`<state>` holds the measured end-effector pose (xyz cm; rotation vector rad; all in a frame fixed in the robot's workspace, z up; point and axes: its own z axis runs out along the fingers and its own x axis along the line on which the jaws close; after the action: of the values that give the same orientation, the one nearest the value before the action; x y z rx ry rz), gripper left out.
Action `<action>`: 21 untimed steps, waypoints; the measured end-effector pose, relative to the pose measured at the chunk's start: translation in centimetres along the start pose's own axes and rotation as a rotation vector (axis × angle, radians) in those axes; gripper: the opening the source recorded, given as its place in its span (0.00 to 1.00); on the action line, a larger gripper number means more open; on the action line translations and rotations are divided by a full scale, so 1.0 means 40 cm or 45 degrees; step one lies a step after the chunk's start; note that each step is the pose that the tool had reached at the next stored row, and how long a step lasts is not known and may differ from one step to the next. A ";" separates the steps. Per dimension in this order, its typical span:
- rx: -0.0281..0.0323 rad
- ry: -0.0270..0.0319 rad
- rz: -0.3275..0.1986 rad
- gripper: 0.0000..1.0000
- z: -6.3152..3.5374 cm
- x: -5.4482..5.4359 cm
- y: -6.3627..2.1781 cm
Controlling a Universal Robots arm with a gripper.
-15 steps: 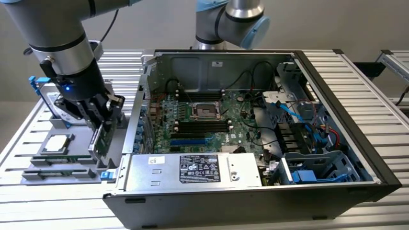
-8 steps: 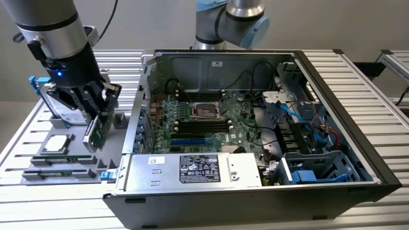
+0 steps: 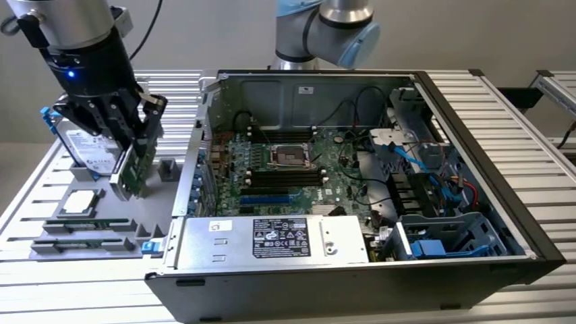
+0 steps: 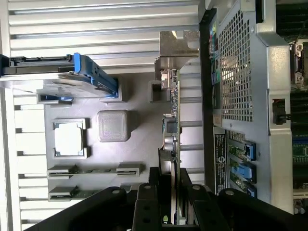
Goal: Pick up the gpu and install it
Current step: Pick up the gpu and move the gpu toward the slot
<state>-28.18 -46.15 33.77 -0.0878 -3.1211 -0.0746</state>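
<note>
So the pincer (image 3: 133,138) is clamped on the top edge of the gpu (image 3: 129,172), which stands on edge right under it over the grey parts tray (image 3: 117,209), long axis running alongside the open PC case (image 3: 360,290) just beside it.

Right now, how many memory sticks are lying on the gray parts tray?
2. The first memory stick lies beside the processor; the second memory stick lies parallel, at the tray's edge. Others may be hidden behind the pincer.
</note>
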 end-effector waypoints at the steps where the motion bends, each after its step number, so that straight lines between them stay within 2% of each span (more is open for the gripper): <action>1: -0.0006 0.0002 -0.002 0.27 -0.012 -0.003 0.001; 8: -0.0078 0.0042 -0.024 0.27 -0.092 -0.039 0.007; 13: -0.0123 0.0113 -0.036 0.27 -0.147 -0.070 0.011; 17: -0.0150 0.0205 -0.038 0.27 -0.192 -0.106 0.015; 21: -0.0161 0.0363 -0.037 0.27 -0.228 -0.146 0.019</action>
<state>-22.14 -46.16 42.78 -0.0407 -3.0941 -0.0952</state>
